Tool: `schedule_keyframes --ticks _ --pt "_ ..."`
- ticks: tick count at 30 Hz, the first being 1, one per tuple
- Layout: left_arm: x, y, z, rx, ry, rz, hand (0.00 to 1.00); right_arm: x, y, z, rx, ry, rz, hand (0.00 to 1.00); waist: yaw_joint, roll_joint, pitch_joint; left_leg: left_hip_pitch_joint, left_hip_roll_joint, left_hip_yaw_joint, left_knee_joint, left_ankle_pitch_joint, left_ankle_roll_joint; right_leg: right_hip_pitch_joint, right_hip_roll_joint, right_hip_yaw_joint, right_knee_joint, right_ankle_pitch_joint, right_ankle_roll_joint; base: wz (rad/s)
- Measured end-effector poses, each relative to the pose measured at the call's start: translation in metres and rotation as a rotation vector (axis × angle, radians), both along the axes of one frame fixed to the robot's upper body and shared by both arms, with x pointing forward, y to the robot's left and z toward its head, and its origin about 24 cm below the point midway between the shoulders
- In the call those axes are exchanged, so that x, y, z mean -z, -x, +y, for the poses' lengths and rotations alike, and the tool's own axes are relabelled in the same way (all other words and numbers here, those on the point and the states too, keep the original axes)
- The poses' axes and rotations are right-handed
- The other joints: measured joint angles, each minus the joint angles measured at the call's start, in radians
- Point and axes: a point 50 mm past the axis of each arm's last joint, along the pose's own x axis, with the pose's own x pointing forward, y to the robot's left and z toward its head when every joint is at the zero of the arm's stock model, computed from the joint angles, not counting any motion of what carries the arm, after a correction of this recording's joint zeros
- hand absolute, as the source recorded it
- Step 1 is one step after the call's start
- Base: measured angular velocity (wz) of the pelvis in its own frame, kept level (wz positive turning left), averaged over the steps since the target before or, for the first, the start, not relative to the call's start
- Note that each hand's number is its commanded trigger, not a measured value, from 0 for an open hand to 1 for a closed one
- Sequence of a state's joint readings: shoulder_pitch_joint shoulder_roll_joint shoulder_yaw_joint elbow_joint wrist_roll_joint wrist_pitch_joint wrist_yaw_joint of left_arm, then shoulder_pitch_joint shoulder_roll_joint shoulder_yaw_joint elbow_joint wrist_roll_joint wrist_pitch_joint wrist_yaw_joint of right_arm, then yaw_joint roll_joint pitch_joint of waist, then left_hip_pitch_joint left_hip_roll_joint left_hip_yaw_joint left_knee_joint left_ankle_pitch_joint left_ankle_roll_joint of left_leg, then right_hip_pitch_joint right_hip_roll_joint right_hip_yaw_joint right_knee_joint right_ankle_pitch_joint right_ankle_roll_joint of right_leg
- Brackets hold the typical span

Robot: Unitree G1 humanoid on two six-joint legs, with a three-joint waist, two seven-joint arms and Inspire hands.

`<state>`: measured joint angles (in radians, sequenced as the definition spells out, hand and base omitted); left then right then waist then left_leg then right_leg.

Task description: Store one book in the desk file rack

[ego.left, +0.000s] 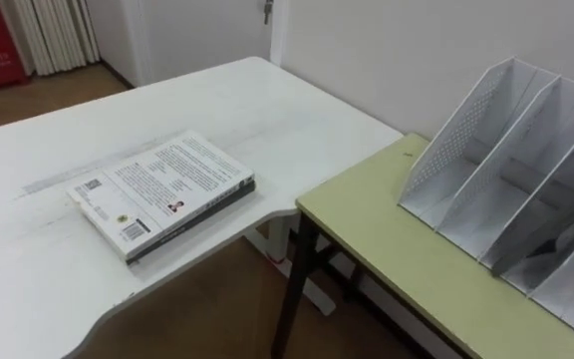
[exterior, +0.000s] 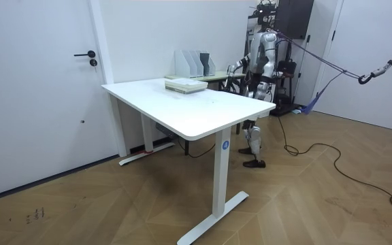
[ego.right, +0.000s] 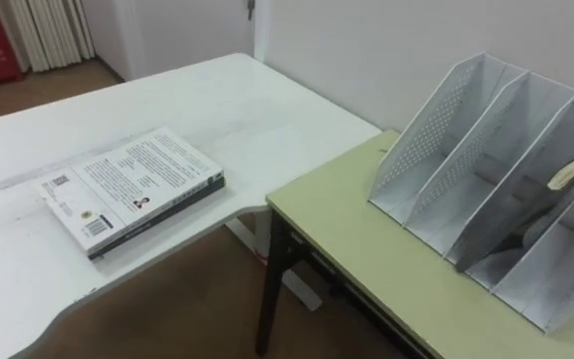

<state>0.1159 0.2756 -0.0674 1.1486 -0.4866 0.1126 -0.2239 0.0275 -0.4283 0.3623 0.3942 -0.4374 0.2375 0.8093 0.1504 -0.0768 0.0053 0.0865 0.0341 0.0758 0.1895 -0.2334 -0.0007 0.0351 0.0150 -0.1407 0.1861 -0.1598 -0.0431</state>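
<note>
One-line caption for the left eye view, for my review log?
Stacked books lie on the white table, next to a green desk carrying a file rack.

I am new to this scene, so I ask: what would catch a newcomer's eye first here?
Two stacked books lie flat near the curved edge of the white table. To the right, a grey file rack stands on a green desk, one slot holding something dark. In the room view, the robot stands behind the table, beside the desk.
</note>
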Motion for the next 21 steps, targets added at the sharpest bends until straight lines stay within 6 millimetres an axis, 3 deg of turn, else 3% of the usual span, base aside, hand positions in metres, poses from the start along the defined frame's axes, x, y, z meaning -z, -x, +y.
schedule_keyframes --ticks 2,3,4,5,7,8,10,13,16,21 --pt "0.001 0.000 -0.004 -0.006 -0.001 -0.001 0.00 0.020 0.016 -0.007 0.076 0.050 0.063 0.00 -0.004 0.009 -0.0014 0.006 -0.002 -0.007 0.000 0.000 0.000 0.009 -0.002 -0.003 0.000 0.000 0.000 0.00" --pt "0.003 0.004 -0.008 -0.019 0.004 0.009 0.00 0.023 0.016 -0.017 0.145 0.075 0.043 0.00 -0.004 0.024 0.0024 0.012 -0.003 -0.009 -0.002 0.000 0.001 0.017 -0.002 0.001 -0.002 0.001 0.002 0.03" --pt "0.004 0.008 -0.010 -0.027 0.008 0.019 0.00 0.030 0.026 -0.026 0.177 0.130 0.032 0.00 -0.015 0.032 -0.0058 0.013 -0.006 -0.008 -0.002 0.000 0.001 0.021 -0.006 -0.005 -0.001 -0.001 0.005 0.07" --pt "0.004 0.008 -0.010 -0.026 0.009 0.019 0.00 0.034 0.031 -0.031 0.193 0.155 0.036 0.00 -0.017 0.031 -0.0072 0.013 -0.007 -0.008 -0.002 0.000 0.002 0.022 -0.008 -0.010 -0.001 -0.002 0.006 0.22" --pt "0.005 0.007 -0.012 -0.021 0.004 0.017 0.00 0.052 0.061 -0.046 0.234 0.276 0.098 0.00 -0.011 0.040 -0.0127 0.014 -0.010 -0.006 -0.002 0.002 0.005 0.020 -0.012 -0.013 -0.001 -0.008 0.011 0.18" --pt "0.005 0.008 -0.012 -0.023 0.001 0.023 0.00 0.056 0.070 -0.049 0.237 0.307 0.118 0.00 -0.011 0.043 -0.0134 0.015 -0.011 -0.006 -0.002 0.002 0.005 0.020 -0.012 -0.016 -0.001 -0.009 0.012 0.06" --pt "0.006 0.018 -0.011 -0.039 -0.006 0.045 0.00 0.068 0.106 -0.056 0.240 0.405 0.196 0.00 -0.017 0.050 -0.0125 0.016 -0.013 -0.010 -0.003 0.002 0.006 0.032 -0.014 -0.018 0.002 -0.010 0.013 0.07" --pt "0.006 0.024 -0.010 -0.053 -0.008 0.056 0.00 0.079 0.146 -0.053 0.283 0.456 0.311 0.00 -0.034 0.055 -0.0065 0.031 -0.012 -0.012 -0.009 0.002 0.006 0.048 -0.012 -0.025 -0.002 -0.012 0.014 0.07" --pt "0.007 0.025 -0.015 -0.055 -0.004 0.062 0.00 0.083 0.169 -0.049 0.363 0.460 0.353 0.00 -0.058 0.069 -0.0014 0.046 -0.013 -0.010 -0.020 0.002 0.007 0.052 -0.012 -0.021 0.000 -0.018 0.015 -0.02" --pt "0.008 0.034 -0.015 -0.045 -0.026 0.090 0.00 0.088 0.183 -0.037 0.592 0.423 0.372 0.00 -0.097 0.074 -0.0019 0.051 -0.013 -0.010 -0.023 0.002 0.007 0.051 -0.011 -0.010 0.002 -0.026 0.014 0.00"
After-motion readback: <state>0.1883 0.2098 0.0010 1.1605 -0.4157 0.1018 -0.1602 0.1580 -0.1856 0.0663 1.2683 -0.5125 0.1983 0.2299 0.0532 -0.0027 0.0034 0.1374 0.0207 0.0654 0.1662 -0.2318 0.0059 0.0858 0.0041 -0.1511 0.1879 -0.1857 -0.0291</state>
